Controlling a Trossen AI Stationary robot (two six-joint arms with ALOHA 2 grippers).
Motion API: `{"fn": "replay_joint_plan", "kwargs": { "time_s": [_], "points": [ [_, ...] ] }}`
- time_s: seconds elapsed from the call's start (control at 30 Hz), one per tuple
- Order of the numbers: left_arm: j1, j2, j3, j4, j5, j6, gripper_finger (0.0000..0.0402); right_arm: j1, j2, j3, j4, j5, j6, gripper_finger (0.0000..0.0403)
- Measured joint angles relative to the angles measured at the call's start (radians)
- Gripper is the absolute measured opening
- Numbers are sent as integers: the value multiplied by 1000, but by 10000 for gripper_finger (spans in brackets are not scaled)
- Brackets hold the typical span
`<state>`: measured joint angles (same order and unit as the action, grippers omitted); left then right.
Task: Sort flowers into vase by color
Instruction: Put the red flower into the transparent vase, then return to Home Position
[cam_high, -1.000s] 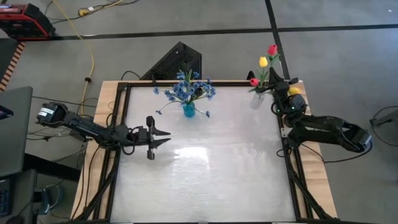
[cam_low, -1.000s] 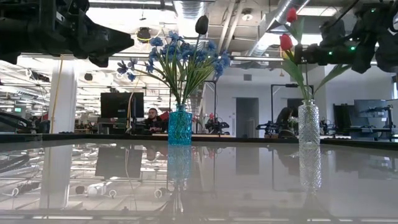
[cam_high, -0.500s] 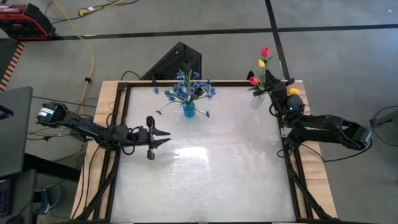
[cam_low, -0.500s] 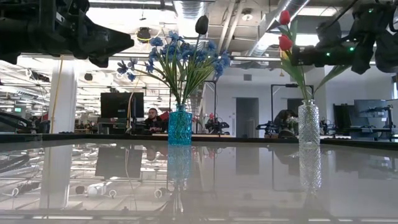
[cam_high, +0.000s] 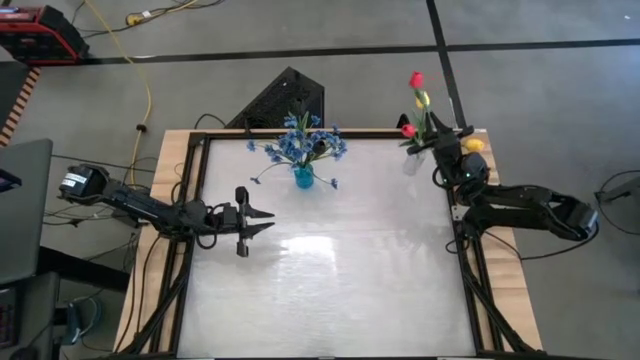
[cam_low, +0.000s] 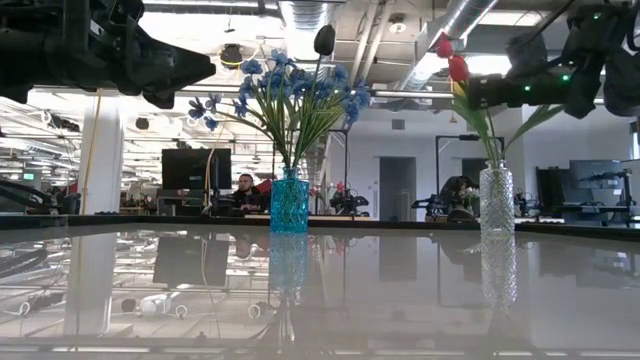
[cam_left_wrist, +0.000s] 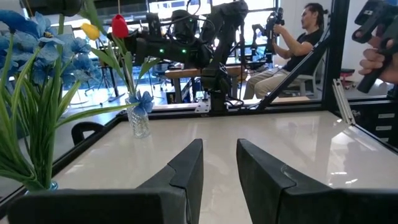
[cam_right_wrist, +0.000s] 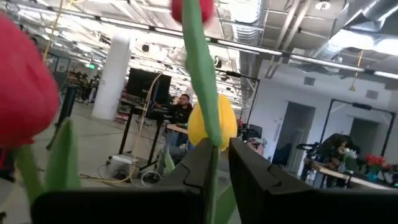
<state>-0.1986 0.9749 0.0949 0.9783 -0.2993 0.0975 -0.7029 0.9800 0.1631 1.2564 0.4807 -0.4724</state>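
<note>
Vases are standing in a pair along the far edge of the pale glossy bench (cam_high: 330, 280): a small turquoise glass vase (cam_low: 289, 202) left of centre, filled with a bunch of blue many-blossom sprays (cam_high: 300, 145) among which one dark, near-black bud (cam_low: 324, 40) is rising, and a clear cut-glass vase (cam_low: 496, 200) at the far right corner. The clear vase is holding two red tulips and one yellow tulip (cam_left_wrist: 91, 30) on thin green stems; the shorter red tulip (cam_high: 408, 131) is leaning out beside the tool. The right tool (cam_right_wrist: 219, 163) is reaching over this vase with its fingers opening around the green stem of the tall red tulip (cam_high: 416, 79), whose bloom is standing well above the vase mouth. The left tool (cam_high: 264, 221) is waiting above the bench's left side, well apart from both vases, its fingers standing apart with nothing between them. Beyond the bench, a seated person (cam_left_wrist: 297, 40) is showing in the room.
</note>
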Motion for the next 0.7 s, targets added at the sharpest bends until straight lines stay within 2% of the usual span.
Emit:
{"fn": "replay_joint_plan", "kwargs": {
  "time_s": [0.3, 0.5, 0.7],
  "points": [
    [0, 0, 0, -1, -2, 14, 87, 64, -33, 0, -23, 123, -85, 123],
    [0, 0, 0, -1, -2, 14, 87, 123, -112, 0, -148, 129, -50, 154],
    [0, 0, 0, -1, -3, 13, 87, 216, -222, 35, -286, 127, 1, 162]
  ]
}}
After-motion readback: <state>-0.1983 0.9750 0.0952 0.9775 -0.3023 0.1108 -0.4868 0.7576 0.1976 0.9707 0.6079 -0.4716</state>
